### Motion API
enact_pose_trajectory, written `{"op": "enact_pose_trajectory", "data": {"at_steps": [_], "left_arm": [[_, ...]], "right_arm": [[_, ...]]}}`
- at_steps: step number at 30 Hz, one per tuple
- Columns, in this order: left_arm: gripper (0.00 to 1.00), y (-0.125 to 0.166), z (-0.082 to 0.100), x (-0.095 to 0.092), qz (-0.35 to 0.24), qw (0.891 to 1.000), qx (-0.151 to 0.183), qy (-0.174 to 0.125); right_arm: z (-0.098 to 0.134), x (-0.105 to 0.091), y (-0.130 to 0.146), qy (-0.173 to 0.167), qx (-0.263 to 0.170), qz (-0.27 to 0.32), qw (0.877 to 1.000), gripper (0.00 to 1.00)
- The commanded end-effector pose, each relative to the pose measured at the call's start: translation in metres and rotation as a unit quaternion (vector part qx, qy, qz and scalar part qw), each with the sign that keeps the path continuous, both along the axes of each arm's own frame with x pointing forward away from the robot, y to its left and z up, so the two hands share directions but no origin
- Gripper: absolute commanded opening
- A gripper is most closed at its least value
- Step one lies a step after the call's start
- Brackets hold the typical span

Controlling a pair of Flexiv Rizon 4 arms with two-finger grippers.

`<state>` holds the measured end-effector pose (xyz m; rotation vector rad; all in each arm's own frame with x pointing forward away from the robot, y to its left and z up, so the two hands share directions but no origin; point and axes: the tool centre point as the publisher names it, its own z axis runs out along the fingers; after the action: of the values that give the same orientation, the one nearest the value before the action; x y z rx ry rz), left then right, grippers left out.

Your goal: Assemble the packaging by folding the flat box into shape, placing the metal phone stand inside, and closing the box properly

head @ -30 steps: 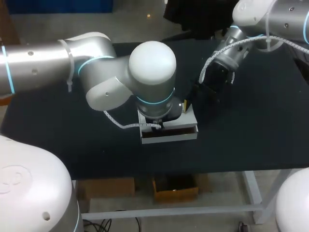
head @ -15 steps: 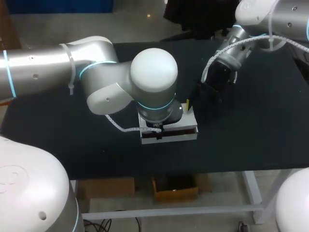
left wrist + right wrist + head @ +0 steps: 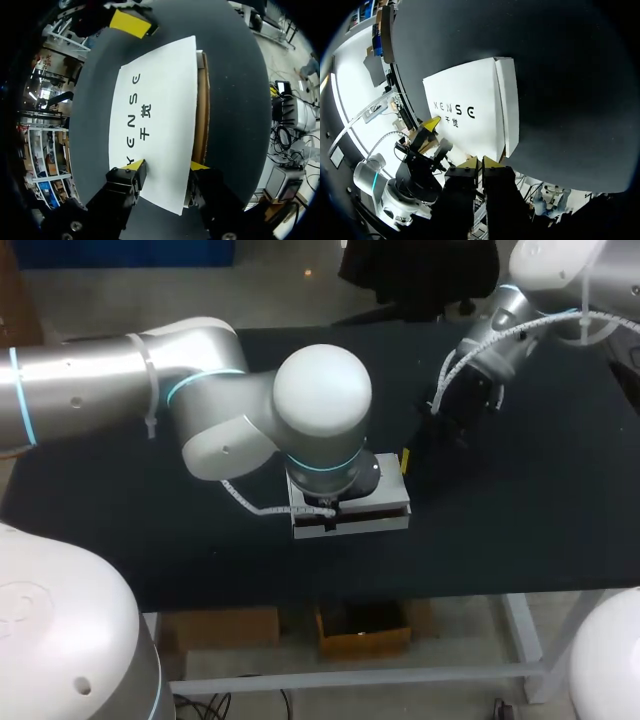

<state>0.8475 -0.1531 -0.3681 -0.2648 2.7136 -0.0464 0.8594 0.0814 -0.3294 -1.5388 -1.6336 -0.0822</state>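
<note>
Head view: the white box lies flat on the dark worktop, near the middle and towards the front edge. My left arm comes in from the left side, and its wrist stands right above the box, covering the rear part of the lid. A dark brown strip shows along the front side of the box, between the white lid and the white base. My right arm comes in from the far right corner. The right gripper hangs just beside the box's rear right corner, with one yellow tip showing; I cannot tell whether it touches the card.

In the left wrist view, the left gripper has its fingers apart over the near end of the box. One yellow fingertip rests on the printed white lid, and the other sits at the long edge, where brown card shows beside the lid. The other arm's yellow tip is at the far end of the box.

In the right wrist view, the right gripper has its fingers pressed together with nothing between them, just at the near edge of the box. The left gripper's yellow tip shows at the far side of the lid.
</note>
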Motion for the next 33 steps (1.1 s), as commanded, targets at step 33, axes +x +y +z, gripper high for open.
{"op": "enact_pose_trajectory", "data": {"at_steps": [33], "left_arm": [[0.5,-0.004,0.001,-0.004,-0.003,1.0,0.007,-0.005]], "right_arm": [[-0.024,-0.028,0.011,-0.018,-0.01,0.005,1.0,0.0]]}}
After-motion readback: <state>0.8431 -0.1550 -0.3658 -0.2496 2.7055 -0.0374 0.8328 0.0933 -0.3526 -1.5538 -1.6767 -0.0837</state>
